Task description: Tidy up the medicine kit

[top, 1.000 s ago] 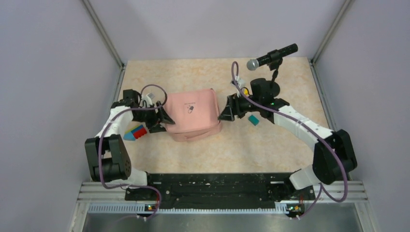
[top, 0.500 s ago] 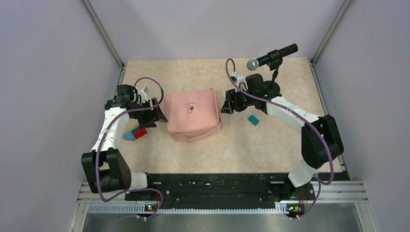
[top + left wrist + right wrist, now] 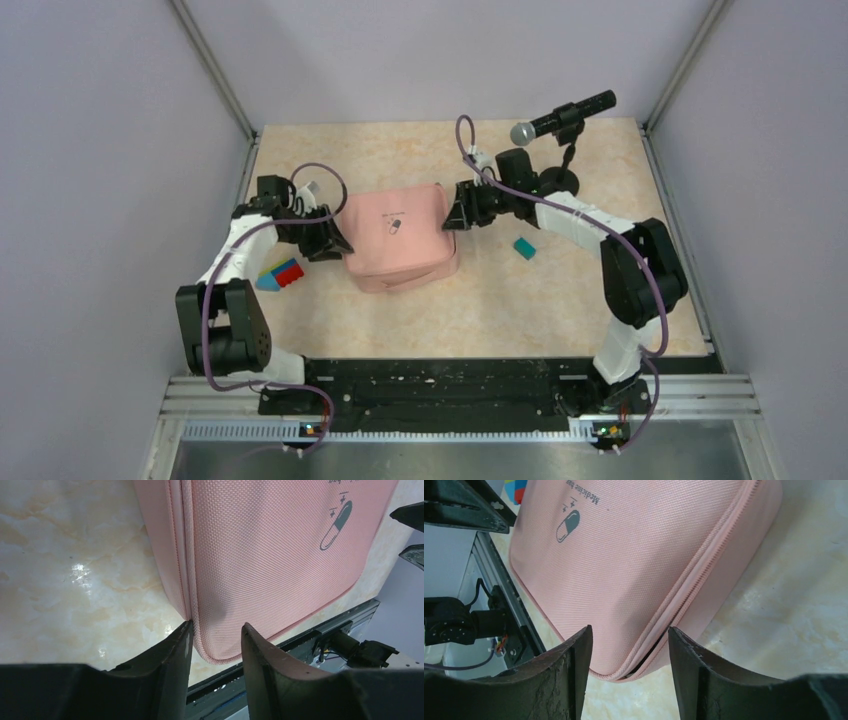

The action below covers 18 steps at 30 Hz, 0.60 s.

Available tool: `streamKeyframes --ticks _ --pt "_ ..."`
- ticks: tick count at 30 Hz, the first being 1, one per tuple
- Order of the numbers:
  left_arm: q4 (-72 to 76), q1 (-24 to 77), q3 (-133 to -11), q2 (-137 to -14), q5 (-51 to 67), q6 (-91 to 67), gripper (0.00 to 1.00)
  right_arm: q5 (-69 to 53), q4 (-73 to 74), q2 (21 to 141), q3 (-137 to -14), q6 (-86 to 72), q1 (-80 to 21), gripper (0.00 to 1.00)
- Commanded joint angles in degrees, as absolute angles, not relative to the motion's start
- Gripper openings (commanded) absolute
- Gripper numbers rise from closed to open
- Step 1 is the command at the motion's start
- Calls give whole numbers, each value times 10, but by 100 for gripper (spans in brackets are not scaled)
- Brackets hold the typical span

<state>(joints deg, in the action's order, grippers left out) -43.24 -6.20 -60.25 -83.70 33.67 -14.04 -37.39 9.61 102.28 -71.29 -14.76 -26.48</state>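
Observation:
The pink medicine kit (image 3: 398, 238) lies lid-down-closed in the middle of the table, its pill logo up; it also shows in the left wrist view (image 3: 265, 555) and the right wrist view (image 3: 634, 555). My left gripper (image 3: 338, 240) is open at the kit's left edge, its jaws standing either side of the lid's corner (image 3: 215, 635). My right gripper (image 3: 452, 212) is open at the kit's right edge, its jaws astride the zip seam (image 3: 628, 650), where the lid gapes slightly. Neither gripper holds anything.
A red, blue and teal box (image 3: 280, 273) lies left of the kit, under the left arm. A small teal block (image 3: 524, 247) lies right of the kit. A microphone on a black stand (image 3: 560, 120) stands at the back right.
My left gripper has moved only slightly, still at the kit's left edge. My right gripper has moved left and away from me, reaching the kit's right edge.

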Motion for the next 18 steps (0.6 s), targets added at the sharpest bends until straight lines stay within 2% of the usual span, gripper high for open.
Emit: streamKeyframes --ticks 1,5,7,9,12,15,18 --pt "-407 -38 -613 -856 360 -136 43 -389 66 1010 -700 -145 -287 56" --pt "-420 -15 -649 -876 359 -117 42 -385 65 974 -663 -134 -309 55" --pt "-445 -12 -673 -883 344 -101 48 -380 68 930 -638 -128 -315 55" --pt "-475 -13 -695 -881 313 -81 57 -361 79 874 -611 -126 -313 56" --pt "-516 -20 -714 -859 271 -50 79 -341 105 800 -588 -98 -294 57" --pt "-518 -23 -705 -821 215 -52 97 -267 138 776 -591 -68 -284 60" --pt "-491 -24 -671 -801 213 -95 99 -243 122 803 -589 -61 -277 62"
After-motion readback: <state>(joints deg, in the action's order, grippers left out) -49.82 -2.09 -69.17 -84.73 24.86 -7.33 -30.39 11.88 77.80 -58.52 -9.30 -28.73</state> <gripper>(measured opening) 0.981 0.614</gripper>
